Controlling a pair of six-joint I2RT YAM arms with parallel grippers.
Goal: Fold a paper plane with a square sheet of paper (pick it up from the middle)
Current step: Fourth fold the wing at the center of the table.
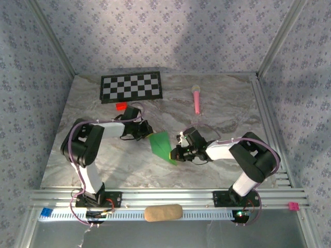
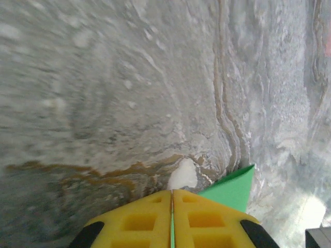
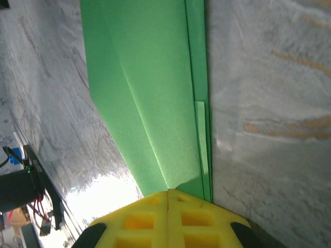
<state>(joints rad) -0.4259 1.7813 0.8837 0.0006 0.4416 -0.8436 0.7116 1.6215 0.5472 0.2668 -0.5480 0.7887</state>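
Slightly open with the left gripper on one corner of the partly folded green paper, below and slightly right of the checkerboard. Pinched shut further right of the checkerboard with the right gripper on the layered opposite edge. Seemingly stretched between both over the surface. Could tear if pulled apart too hard. Could slip or spring unfolded if released early on either side.

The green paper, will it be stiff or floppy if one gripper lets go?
Probably floppy: the green paper looks thin, though the folded layers along one edge may stiffen it slightly. Likely very light, so even a gentle push would shift it. It might slip free, since the left gripper and the right gripper are only at its ends.
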